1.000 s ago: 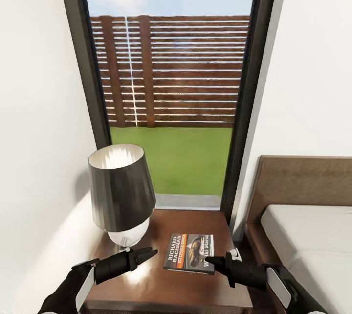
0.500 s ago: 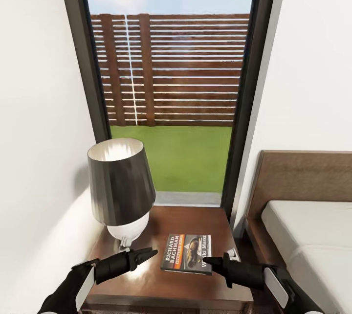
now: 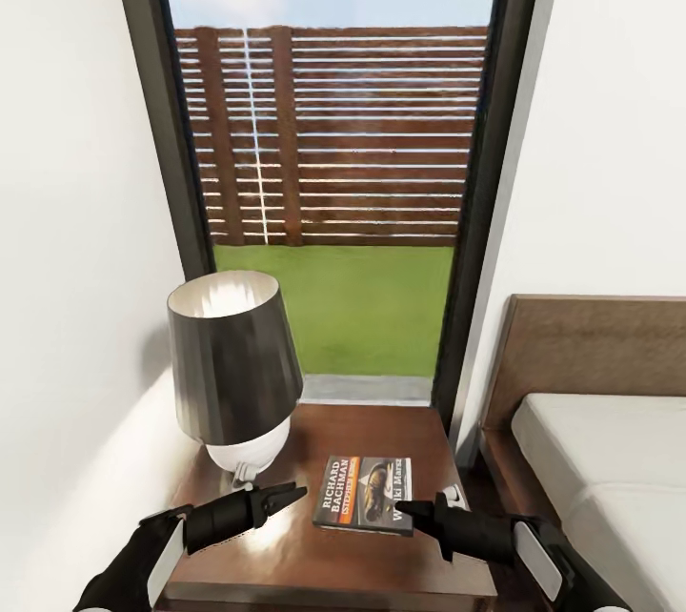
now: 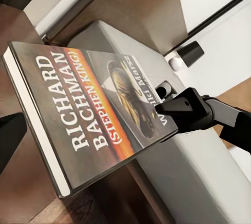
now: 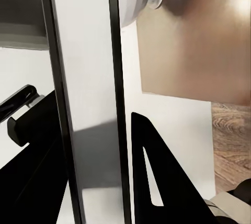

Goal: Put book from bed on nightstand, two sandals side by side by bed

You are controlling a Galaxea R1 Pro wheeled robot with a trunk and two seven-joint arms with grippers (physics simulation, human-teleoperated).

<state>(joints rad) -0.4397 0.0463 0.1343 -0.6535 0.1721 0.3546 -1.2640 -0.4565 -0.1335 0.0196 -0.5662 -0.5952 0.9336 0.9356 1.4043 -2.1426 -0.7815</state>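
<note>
- The right gripper holds one book [image 3: 366, 495] up over the nightstand [image 3: 381, 431], cover up, near its front right part; the left wrist view [image 4: 78, 124] shows its "RICHARD BACHMAN" lettering and orange stripe.
- One nightstand shows, its dark glossy worktop squeezed between the white wall and the bed [image 3: 610, 469].
- One lamp [image 3: 232, 372] stands on the nightstand's left rear, dark shade over a white base; it stands apart from the book.
- One window [image 3: 333, 164] rises behind the nightstand, with one slatted fence and a strip of grass beyond it.
- Two grippers show. The left gripper [image 3: 293, 494] hangs over the worktop just left of the book, its fingers open with nothing between them.
- The right gripper [image 3: 408, 507] has its tip at the book's right edge. In the right wrist view the book's edge [image 5: 89, 119] stands between two dark fingers [image 5: 151, 166], which hold it up.
- The bed is cut off at the right edge: part of the headboard and a corner of the mattress show.
- The nightstand's front and the arms run out of the picture at the bottom.
- The smaller words on the cover's right side are hard to read.
</note>
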